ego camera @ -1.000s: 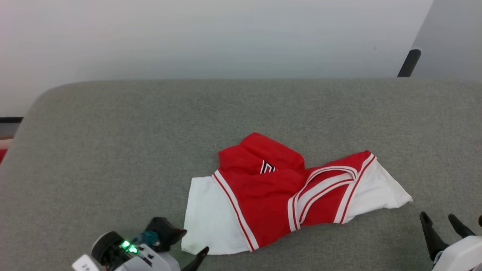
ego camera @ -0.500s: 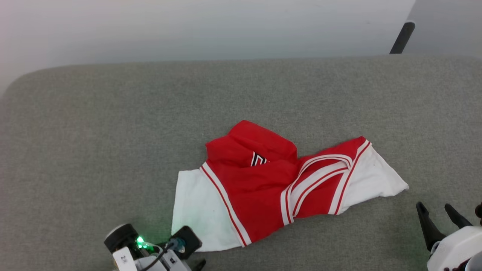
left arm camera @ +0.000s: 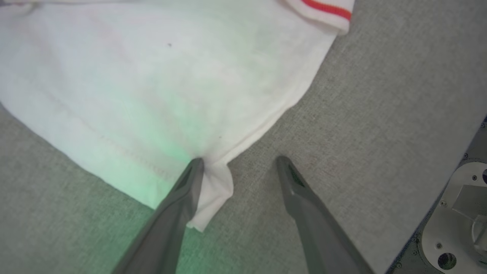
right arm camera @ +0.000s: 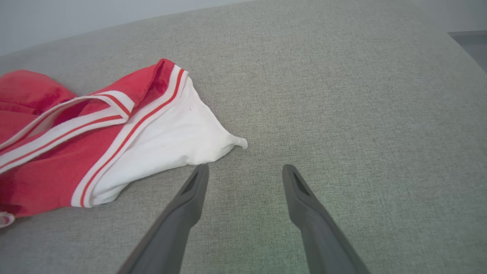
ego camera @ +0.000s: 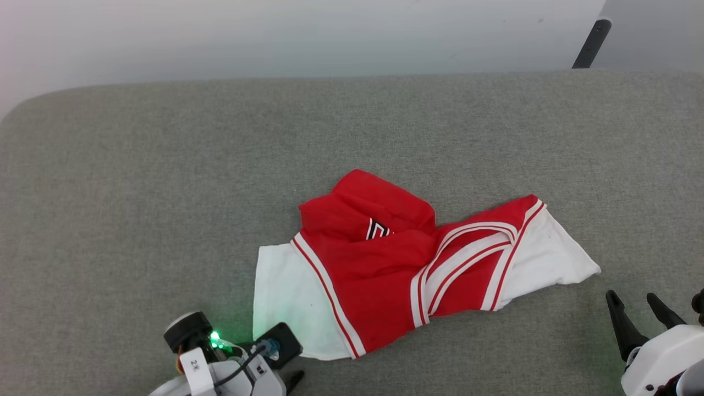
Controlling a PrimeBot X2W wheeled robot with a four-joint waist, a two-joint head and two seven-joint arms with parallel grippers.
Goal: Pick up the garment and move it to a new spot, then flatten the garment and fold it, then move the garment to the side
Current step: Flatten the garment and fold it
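The garment (ego camera: 379, 269) lies crumpled on the grey table, its red body bunched, a bit of black-and-white numeral (ego camera: 377, 229) showing and a white sleeve at each end. My left gripper (left arm camera: 239, 161) is open at the near corner of the left white sleeve (left arm camera: 152, 83); its left finger (left arm camera: 186, 190) touches the sleeve's hem, and a small fold of cloth sits between the fingers. My right gripper (ego camera: 631, 297) is open just short of the right sleeve's tip (right arm camera: 239, 142), and nothing is between its fingers (right arm camera: 190, 201).
The grey fabric-covered table (ego camera: 137, 192) spreads wide to the left, right and behind the garment. A pale wall rises beyond it, with a dark leg (ego camera: 591, 41) at the upper right. The table's near edge and my metal base (left arm camera: 456, 213) lie right of the left gripper.
The camera has shifted, so the whole picture sits differently. My left wrist has turned and come down to the left sleeve's corner. The right gripper stays open in about the same place.
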